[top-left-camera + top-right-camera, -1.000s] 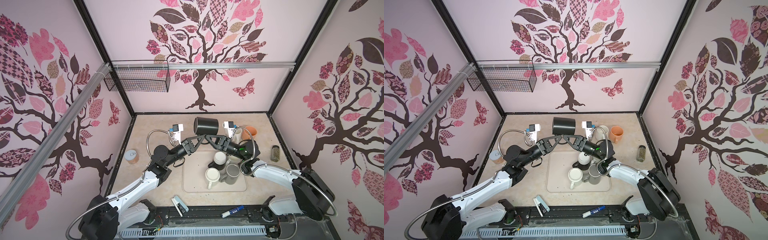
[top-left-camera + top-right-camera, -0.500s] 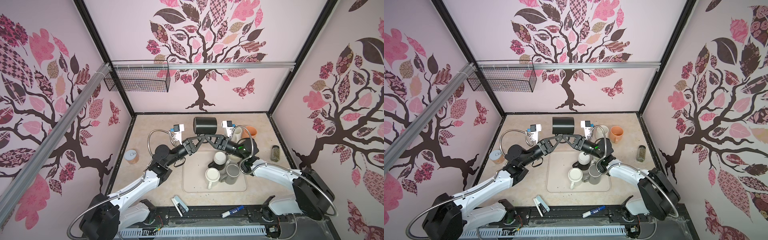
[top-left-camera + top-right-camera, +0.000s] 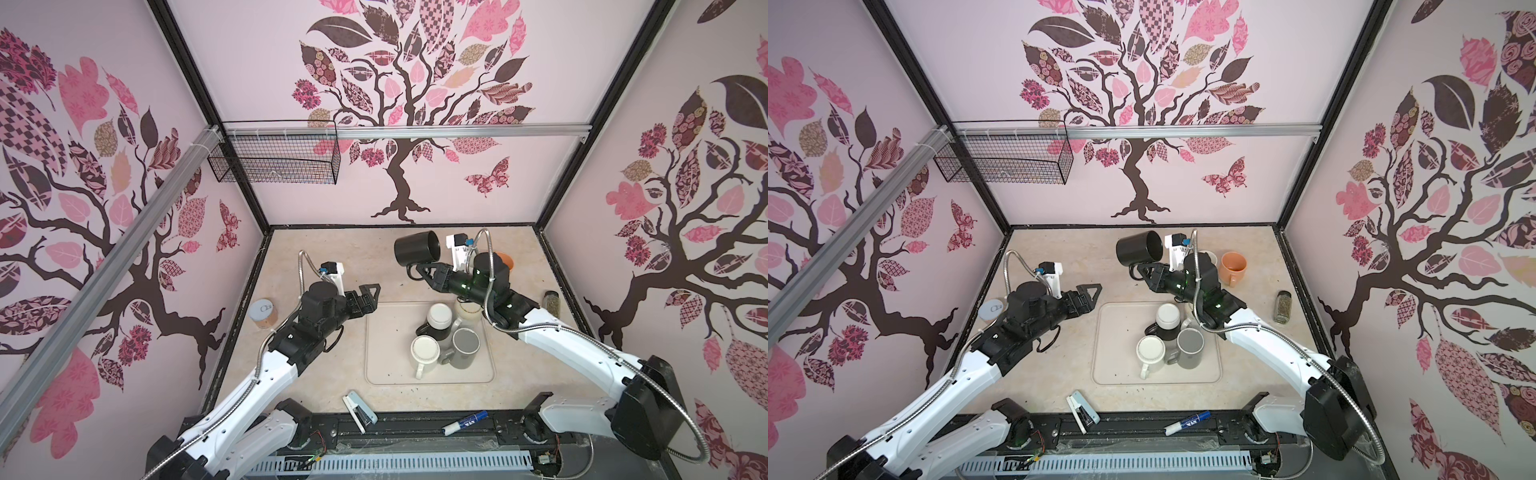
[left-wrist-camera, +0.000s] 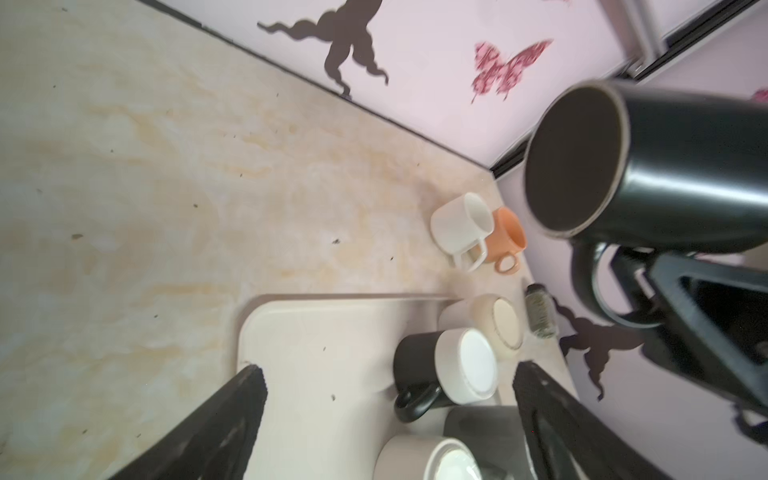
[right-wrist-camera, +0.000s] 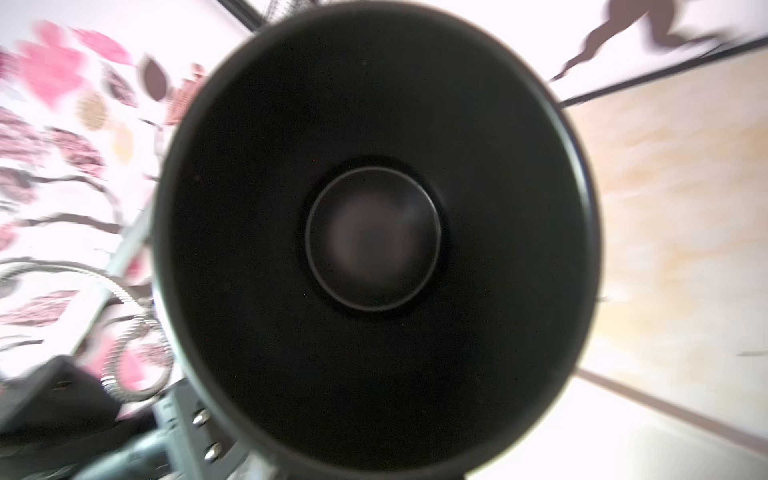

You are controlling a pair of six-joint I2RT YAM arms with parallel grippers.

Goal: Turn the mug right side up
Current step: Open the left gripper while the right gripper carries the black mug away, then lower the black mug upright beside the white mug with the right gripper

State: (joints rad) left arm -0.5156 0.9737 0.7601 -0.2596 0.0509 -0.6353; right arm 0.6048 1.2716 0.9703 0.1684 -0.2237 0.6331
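black mug (image 3: 417, 248): in the air near the back wall, on its side
right gripper (image 3: 430, 274): clamped on the mug's handle
left gripper (image 3: 368, 297): jaws apart, empty, beside the tray (image 3: 386, 365)
done: seemingly half the turn
left: tip upright, set down

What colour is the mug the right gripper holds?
The mug is black; clearest in the left wrist view.
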